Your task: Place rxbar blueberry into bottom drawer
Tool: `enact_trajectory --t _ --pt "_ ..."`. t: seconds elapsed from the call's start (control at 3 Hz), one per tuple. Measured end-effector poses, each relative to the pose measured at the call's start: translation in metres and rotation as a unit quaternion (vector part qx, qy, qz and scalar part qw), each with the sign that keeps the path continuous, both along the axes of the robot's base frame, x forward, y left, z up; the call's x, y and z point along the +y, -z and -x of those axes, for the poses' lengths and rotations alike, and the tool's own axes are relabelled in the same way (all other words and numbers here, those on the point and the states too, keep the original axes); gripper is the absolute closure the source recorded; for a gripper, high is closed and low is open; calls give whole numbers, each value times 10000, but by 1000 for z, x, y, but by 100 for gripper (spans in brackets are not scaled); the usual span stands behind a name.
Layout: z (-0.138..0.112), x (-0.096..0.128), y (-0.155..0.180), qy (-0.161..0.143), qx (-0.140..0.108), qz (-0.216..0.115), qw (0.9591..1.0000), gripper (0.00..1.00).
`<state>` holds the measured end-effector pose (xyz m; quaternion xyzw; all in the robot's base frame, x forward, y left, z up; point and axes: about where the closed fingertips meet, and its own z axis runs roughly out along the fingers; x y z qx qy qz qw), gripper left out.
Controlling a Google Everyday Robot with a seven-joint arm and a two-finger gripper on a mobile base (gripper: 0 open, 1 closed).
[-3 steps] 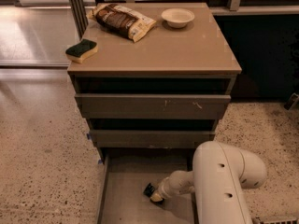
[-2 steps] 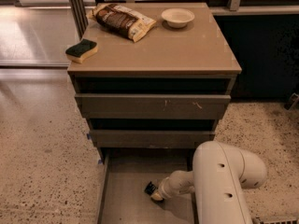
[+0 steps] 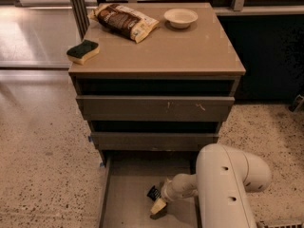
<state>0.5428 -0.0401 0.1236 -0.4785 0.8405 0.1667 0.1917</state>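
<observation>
The bottom drawer [image 3: 123,198] is pulled out at the foot of the cabinet, showing its flat grey floor. My gripper [image 3: 157,205] is down inside it, near the middle, at the end of the white arm [image 3: 223,189] that reaches in from the right. The rxbar blueberry [image 3: 153,192] appears as a small dark wrapper with white print right at the gripper's upper left side, just above the drawer floor. Most of the bar is hidden by the gripper.
On the cabinet top [image 3: 190,51] lie a brown-and-cream snack bag [image 3: 125,21], a white bowl [image 3: 180,17] and a green-and-yellow sponge [image 3: 82,51]. The two upper drawers [image 3: 154,108] stand slightly out. Speckled floor surrounds the cabinet, and a dark wall is at the right.
</observation>
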Motion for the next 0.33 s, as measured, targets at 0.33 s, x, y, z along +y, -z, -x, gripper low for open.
enact_trajectory --t 0.33 --pt "0 0 0 0 0 0 10000 0"
